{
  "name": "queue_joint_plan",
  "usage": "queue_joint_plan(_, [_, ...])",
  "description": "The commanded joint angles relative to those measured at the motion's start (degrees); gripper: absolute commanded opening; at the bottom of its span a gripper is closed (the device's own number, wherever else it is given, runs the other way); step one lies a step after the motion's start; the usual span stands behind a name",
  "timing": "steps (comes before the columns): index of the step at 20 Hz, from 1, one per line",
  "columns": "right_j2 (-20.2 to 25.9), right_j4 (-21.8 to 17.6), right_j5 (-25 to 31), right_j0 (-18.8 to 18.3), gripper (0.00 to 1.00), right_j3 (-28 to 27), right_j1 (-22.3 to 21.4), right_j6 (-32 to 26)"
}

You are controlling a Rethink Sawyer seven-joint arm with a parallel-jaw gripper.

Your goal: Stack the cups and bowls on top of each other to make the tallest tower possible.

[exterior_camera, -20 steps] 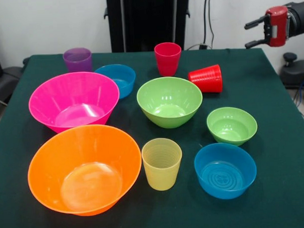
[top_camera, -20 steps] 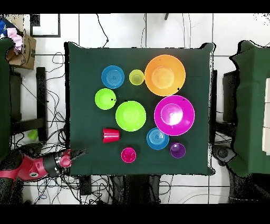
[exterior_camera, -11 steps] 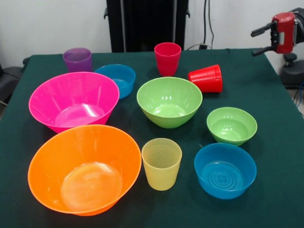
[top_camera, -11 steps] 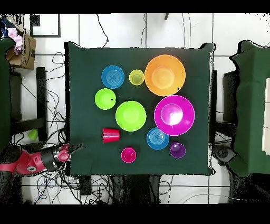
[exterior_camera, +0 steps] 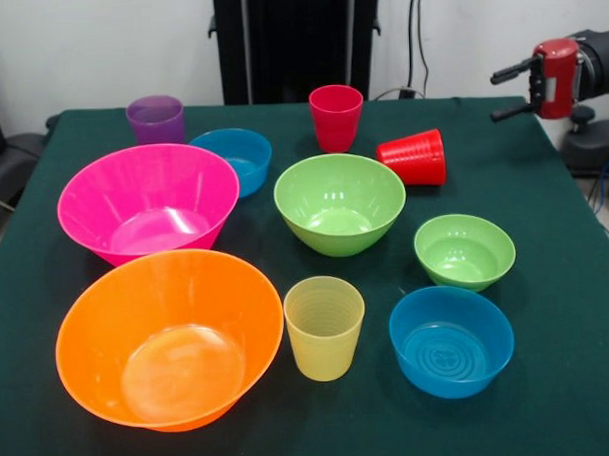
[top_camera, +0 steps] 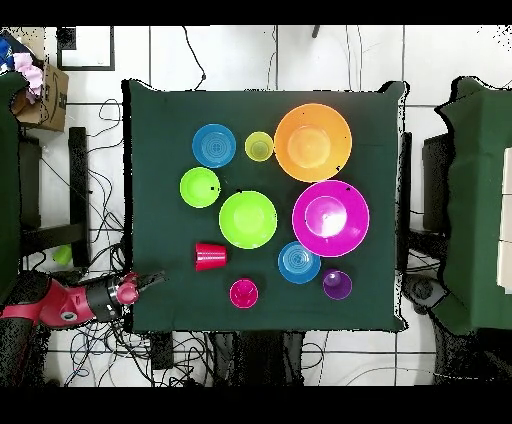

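Orange bowl (exterior_camera: 169, 338): the largest piece, upright and empty, at the near left of the green table (exterior_camera: 570, 379).
Yellow cup (exterior_camera: 324, 326): ribbed, upright, just right of the orange bowl at the near edge of the group.
Near blue bowl (exterior_camera: 452, 340): small, upright, right of the yellow cup with a gap between them.
Small green bowl (exterior_camera: 464, 250): lime, upright, just behind the near blue bowl on the right side.
Hot pink bowl (exterior_camera: 147, 201): large, upright, directly behind the orange bowl, rims close together.
Medium green bowl (exterior_camera: 340, 203): lime, upright, in the middle of the table, right of the hot pink bowl.
Bright red cup (exterior_camera: 414, 157): lying on its side, its open mouth facing right, behind and right of the medium green bowl.
Far blue bowl (exterior_camera: 233, 159): small, upright, just behind the hot pink bowl's right rim.
Pinkish-red cup (exterior_camera: 336, 117): upright, far centre, left of the fallen red cup.
Purple cup (exterior_camera: 156, 120): upright at the far left, beside the far blue bowl.
Stacking: no piece sits inside or on another; all ten stand apart.
Gripper (exterior_camera: 511, 91): red and black, raised at the table's far right corner, pointing left, its two fingers spread apart and holding nothing.
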Motion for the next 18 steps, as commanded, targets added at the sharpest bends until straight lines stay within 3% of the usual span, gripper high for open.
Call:
queue_joint_plan(1, [5.6, -0.3, 1.8, 0.4, 1.0, -2.2, 4.4, 7.4])
queue_joint_plan(8, [5.6, 0.2, 0.0, 1.1, 1.0, -0.9, 5.2, 9.2])
queue_joint_plan(18, [3.6, -1.1, -1.1, 1.2, 1.0, 2.0, 1.6, 7.4])
